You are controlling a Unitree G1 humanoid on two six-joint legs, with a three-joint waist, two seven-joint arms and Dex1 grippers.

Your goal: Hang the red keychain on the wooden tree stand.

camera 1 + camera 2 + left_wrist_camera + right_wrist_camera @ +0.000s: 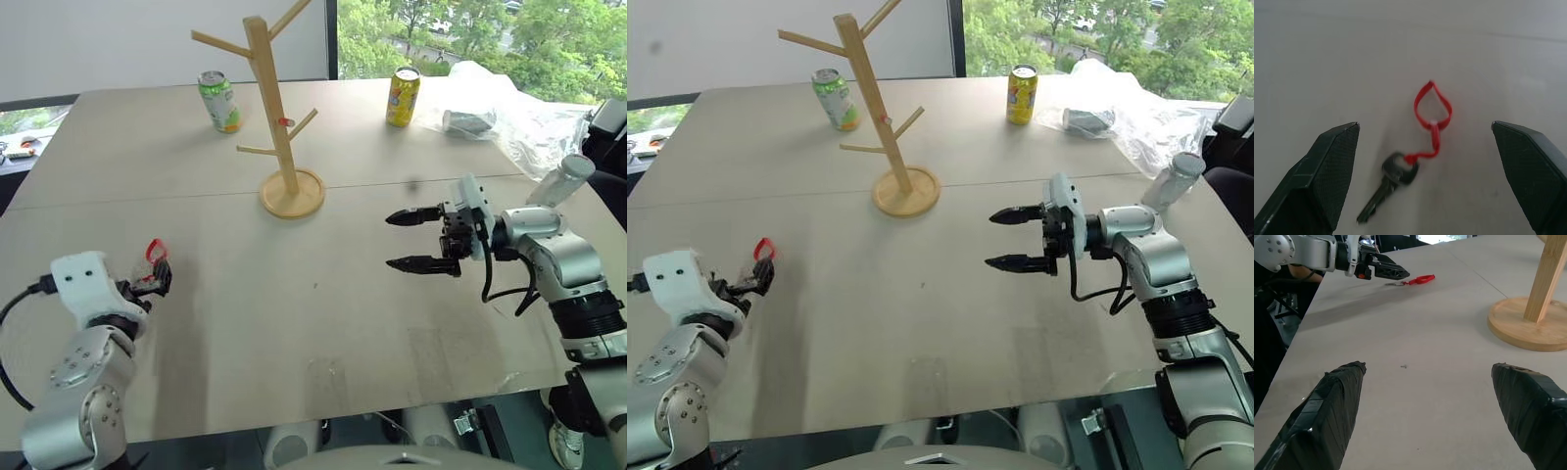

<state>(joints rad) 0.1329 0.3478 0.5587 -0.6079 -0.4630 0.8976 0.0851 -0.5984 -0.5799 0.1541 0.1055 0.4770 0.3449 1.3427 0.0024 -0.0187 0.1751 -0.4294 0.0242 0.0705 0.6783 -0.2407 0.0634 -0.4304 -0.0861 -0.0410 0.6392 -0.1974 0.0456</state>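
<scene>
Nearest the head camera, the left gripper (157,277) is held low over the table's (294,323) near-left part, its jaws spread wide and empty, pointing at the red keychain (1422,132). That keychain lies flat on the table just ahead of the fingertips, the red loop farther out and the silver key nearer the jaws. The right gripper (416,240) hovers above the table on the other side, jaws likewise wide open and holding nothing, aimed across toward the left. The wooden tree stand (279,117) stands upright farther back, well apart from the keychain. The step in hand is judged to be the pick-up: the strap is thin and lies flat, so the jaws are best lowered to straddle it where strap meets key, then closed gently, leaving the loop free to be slipped over a peg. The table is a pale, matt surface with a seam running across it. Two drink cans (219,101) and a crumpled clear plastic bag (500,103) sit at the far side, with a window and green trees beyond.
</scene>
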